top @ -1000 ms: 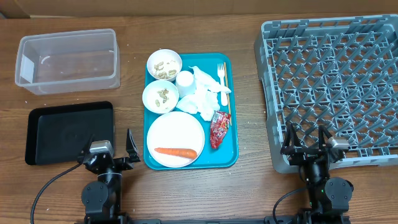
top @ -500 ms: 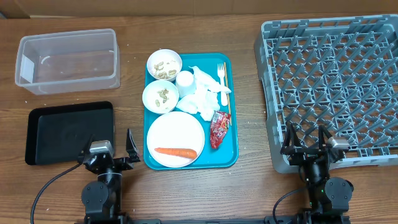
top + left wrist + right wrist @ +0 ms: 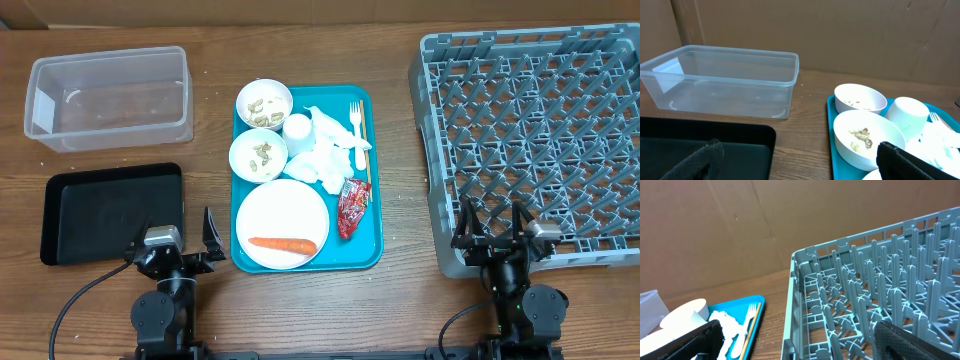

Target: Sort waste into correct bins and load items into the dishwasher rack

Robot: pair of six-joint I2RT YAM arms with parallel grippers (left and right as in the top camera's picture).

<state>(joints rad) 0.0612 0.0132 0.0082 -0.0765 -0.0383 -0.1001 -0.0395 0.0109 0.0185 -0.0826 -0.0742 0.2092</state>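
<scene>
Clear tub (image 3: 108,98) ahead-left of left gripper (image 3: 172,240); black tray (image 3: 100,210) just left of it. Left gripper jaws spread wide, empty. Carrot (image 3: 282,244) on white plate (image 3: 283,205), just right of left gripper, slightly behind its fingertips. Long axis crosswise, left-right; tapered end unclear. Best approach: turn jaws to span narrow width, pinch mid-length. Red wrapper (image 3: 353,208) past plate's right edge, long axis running away from gripper. Right gripper (image 3: 494,228) spread, empty, at near edge of dishwasher rack (image 3: 535,120).

Black jaws (grey wrist blocks (image 3: 162,237))
</scene>
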